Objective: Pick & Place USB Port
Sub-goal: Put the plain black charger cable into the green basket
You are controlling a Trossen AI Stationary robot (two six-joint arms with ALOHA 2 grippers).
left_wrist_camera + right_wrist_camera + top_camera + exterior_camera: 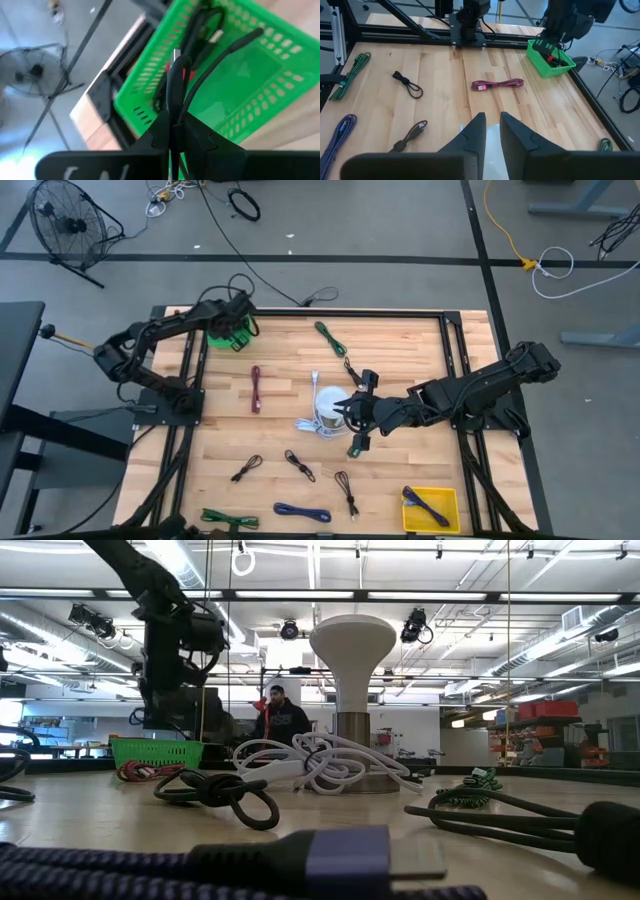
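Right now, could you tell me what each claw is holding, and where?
The left claw pinches a black cable mid-length over the green basket. The right claw holds nothing.

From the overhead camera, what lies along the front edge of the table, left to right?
Green cable → blue cable → small black cable → yellow tray holding a dark cable. The left gripper is over the green basket; the right gripper is mid-table.
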